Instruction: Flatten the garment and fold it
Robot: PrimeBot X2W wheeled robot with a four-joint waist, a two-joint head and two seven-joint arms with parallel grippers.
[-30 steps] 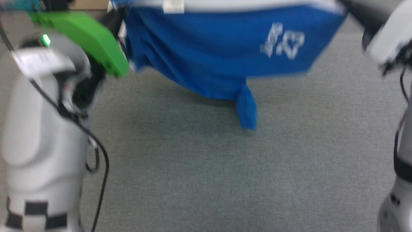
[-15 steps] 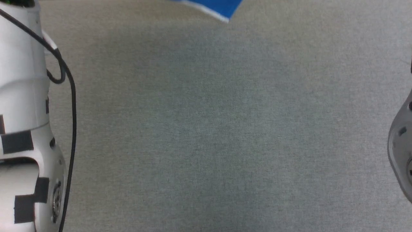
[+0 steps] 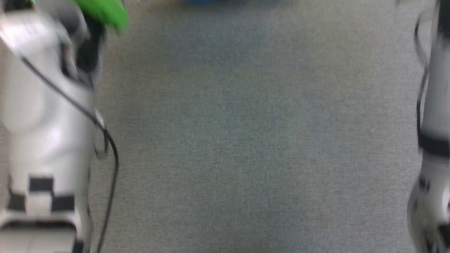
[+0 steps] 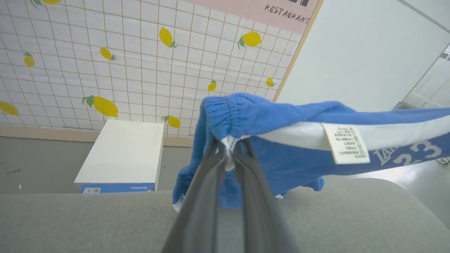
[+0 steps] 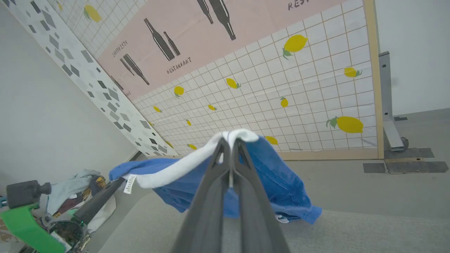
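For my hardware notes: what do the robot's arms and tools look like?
Both arms are whitish rounded shells. The left arm carries black square markings, a loose black cable and a bright green cover. The right arm has a black band. The left tool and right tool each have two long, dark grey tapering fingers.

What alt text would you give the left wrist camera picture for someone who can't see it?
The left gripper pinches a gathered edge of the blue shorts, held up over a grey padded surface, with a white care tag and white "23" print showing. Behind are a white box and a lemon-patterned tiled wall.
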